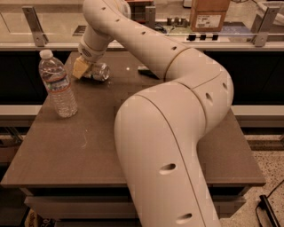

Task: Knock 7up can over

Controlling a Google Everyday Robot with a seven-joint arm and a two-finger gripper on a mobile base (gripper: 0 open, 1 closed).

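The 7up can point(100, 71) lies on its side at the far left of the brown table point(66, 155), with its silver end turned toward the camera. My gripper point(80, 67) is low over the table, right against the can's left end. The arm point(177, 111) sweeps from the lower right across the table's middle and up to the gripper. It hides part of the table behind it.
A clear water bottle point(57, 86) with a white cap stands upright at the left, in front of the can. A small dark object point(146, 71) lies at the back by the arm. A counter with a cardboard box point(208, 13) and rail posts runs behind the table.
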